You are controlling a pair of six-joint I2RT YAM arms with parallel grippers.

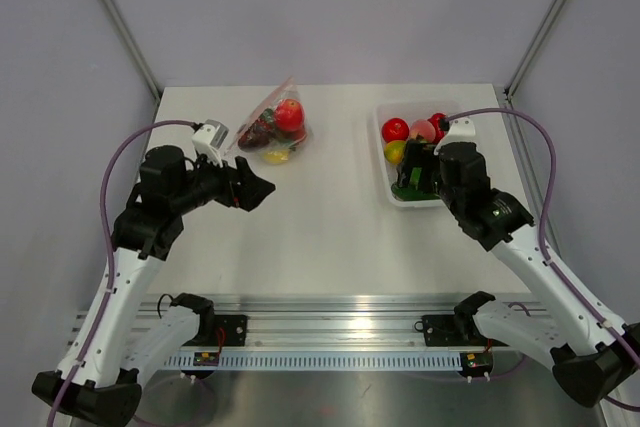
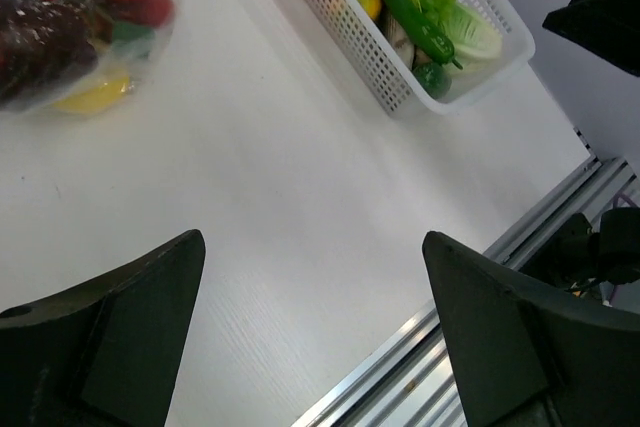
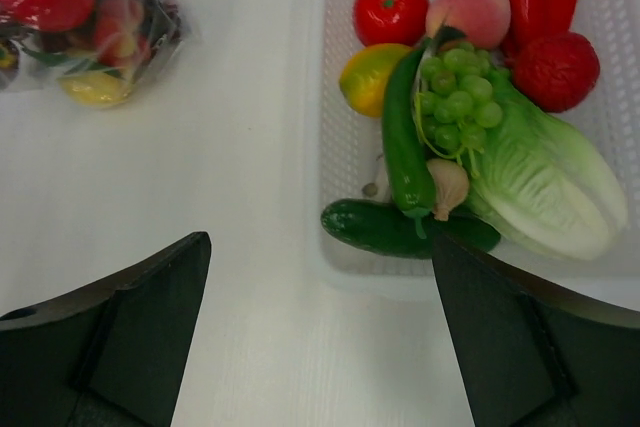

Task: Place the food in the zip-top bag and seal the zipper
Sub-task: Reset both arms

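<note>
Hanging wide open and empty, the left gripper (image 2: 312,247) sits near the zip-top bag (image 1: 275,127), which lies far-left on the table (image 1: 330,237) with some food (image 1: 289,117) already inside. Right gripper (image 3: 320,242), jaws spread too, hovers over the basket (image 1: 384,162), probably lining up another piece.
</note>
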